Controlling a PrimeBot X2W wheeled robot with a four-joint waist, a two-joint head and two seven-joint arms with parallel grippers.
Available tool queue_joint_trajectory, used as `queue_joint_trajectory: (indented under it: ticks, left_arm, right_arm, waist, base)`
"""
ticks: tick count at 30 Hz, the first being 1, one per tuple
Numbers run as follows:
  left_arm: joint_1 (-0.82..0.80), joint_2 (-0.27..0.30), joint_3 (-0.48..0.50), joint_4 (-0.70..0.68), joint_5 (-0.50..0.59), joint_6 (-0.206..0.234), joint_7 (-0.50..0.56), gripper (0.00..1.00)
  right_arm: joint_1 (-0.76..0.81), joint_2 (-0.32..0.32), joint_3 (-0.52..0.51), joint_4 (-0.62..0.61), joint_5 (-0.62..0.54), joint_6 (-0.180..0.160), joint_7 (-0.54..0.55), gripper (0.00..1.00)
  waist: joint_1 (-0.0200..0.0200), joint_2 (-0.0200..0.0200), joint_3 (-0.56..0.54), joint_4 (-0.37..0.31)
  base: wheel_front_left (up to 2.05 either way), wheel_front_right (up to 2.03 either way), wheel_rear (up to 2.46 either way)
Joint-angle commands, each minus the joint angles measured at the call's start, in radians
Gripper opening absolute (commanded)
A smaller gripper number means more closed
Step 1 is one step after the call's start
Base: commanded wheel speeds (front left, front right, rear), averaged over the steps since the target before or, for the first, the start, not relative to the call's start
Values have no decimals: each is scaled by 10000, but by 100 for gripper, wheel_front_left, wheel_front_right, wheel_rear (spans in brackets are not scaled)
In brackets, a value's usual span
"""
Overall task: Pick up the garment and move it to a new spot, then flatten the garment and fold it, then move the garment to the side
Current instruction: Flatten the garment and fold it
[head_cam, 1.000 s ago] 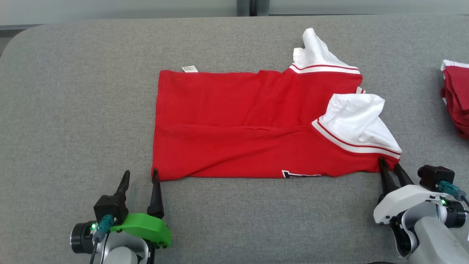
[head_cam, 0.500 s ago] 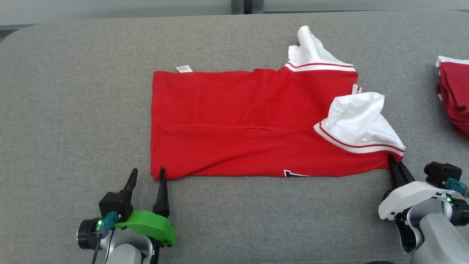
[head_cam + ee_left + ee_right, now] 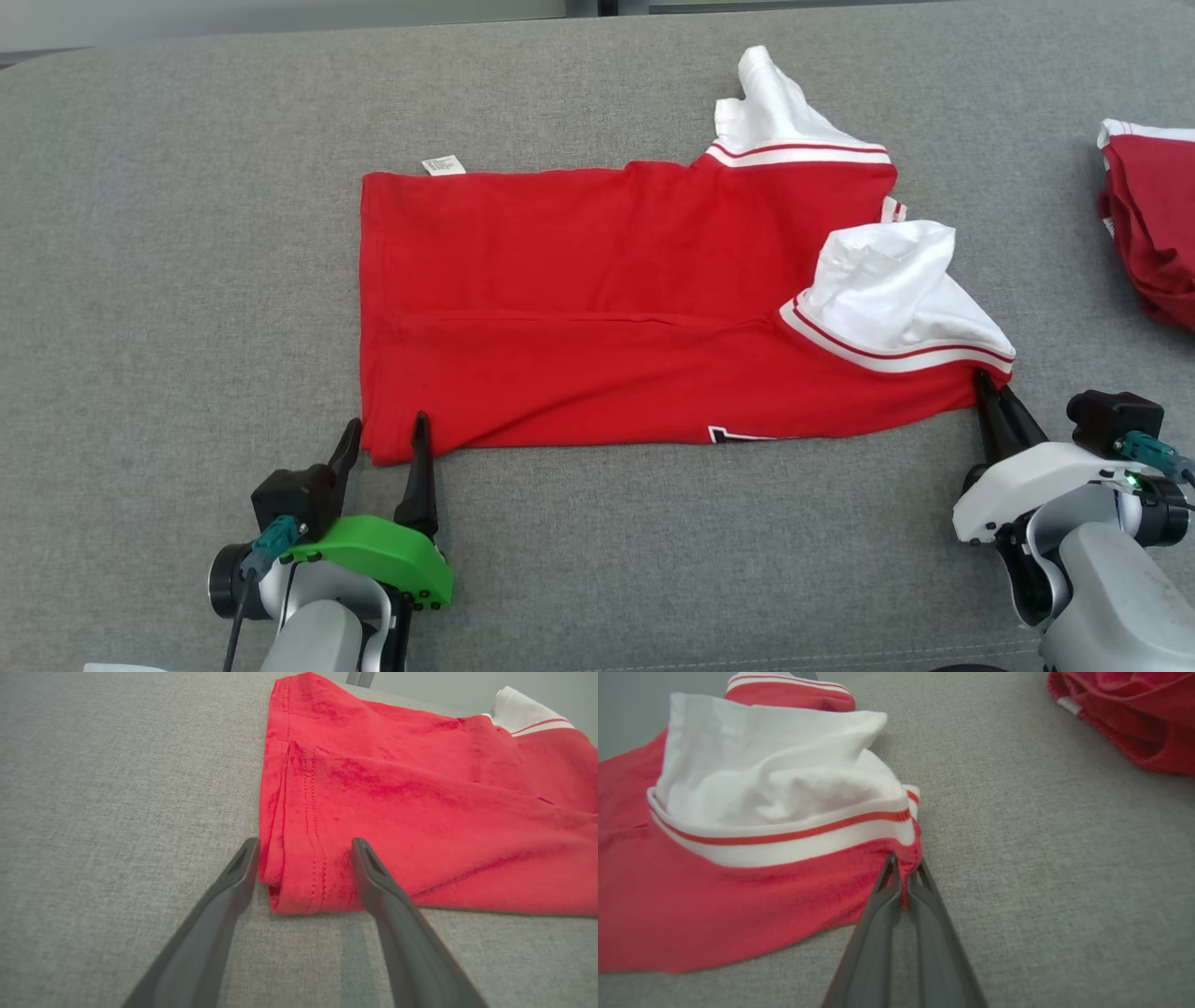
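Centre of grey padded surface (image 3: 187, 233): folded red garment (image 3: 597, 308), white sleeves (image 3: 887, 280) at right; left gripper (image 3: 387, 422) spread wide, straddling near-left hem corner; right gripper (image 3: 980, 378) pinched on near-right corner. Far right: second red garment (image 3: 1153, 224), well apart.

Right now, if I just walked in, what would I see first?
A big red shirt with white sleeves lies spread out in the middle of the grey surface. The right end effector is pinched shut on the shirt's near right corner, while the left end effector is open with a finger on either side of the near left corner. Another red garment sits bunched at the far right edge.
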Motion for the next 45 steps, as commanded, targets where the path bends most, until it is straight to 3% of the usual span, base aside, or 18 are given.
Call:
queue_joint_trajectory:
  ticks: [1,3,4,5,16,23,35,45]
  left_arm:
    - [-120,49,48,36,2,17,4,100]
    - [-150,49,49,122,48,45,4,100]
    - [-171,49,34,149,99,40,4,56]
    - [-177,49,24,191,75,3,4,0]
    - [-126,49,123,335,-112,-216,4,0]
    - [559,53,436,594,62,-333,4,0]
    - [1911,59,1164,926,345,-425,4,0]
    - [2777,57,1598,1189,466,-329,4,0]
  right_arm:
    - [-115,-83,3,-46,40,-16,-25,0]
    - [-126,-98,22,-69,58,-18,-25,0]
    - [-123,-104,26,-78,68,-18,-25,0]
    - [-117,-110,26,-80,81,-18,-25,0]
    - [-115,-137,27,-45,108,-16,-25,0]
    - [407,-17,318,261,202,-16,-25,0]
    - [1494,57,1518,682,959,-16,-25,0]
    - [2349,-229,2482,703,1750,-18,-25,0]
  waist:
    - [-1,0,31,-27]
    - [-1,0,54,-44]
    - [-1,0,63,-48]
    - [-1,0,70,-50]
    - [-1,0,-68,41]
    - [-1,0,-1096,33]
    - [-1,0,-2773,-17]
    - [-1,0,-3249,-115]
  base:
    - [0,0,0]
    - [0,0,0]
    - [0,0,0]
    - [0,0,0]
    - [0,0,0]
    - [0,0,0]
    - [0,0,0]
    - [0,0,0]
